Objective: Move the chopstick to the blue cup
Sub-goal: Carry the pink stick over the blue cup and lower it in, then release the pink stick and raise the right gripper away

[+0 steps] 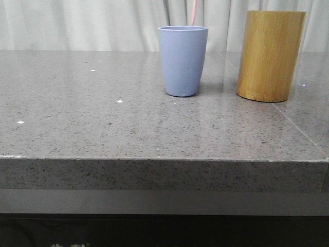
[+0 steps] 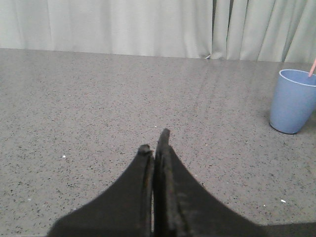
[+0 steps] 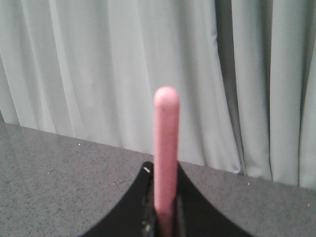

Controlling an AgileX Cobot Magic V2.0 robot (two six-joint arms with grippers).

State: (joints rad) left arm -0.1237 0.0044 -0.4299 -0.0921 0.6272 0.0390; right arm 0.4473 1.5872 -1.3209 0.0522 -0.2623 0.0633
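Currently right gripper (image 3: 165, 217) is clamped on the chopstick (image 3: 166, 148), whose lower end sits inside the blue cup (image 1: 183, 60) on the counter (image 1: 103, 123). Left gripper (image 2: 155, 148) closed, empty. Risk: off-axis release tips the cup.

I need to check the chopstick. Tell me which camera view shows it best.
The right wrist view: the pink chopstick stands large between the right gripper fingers. The front view shows a thin stretch above the blue cup; the left wrist view shows a short tip at that cup's rim.
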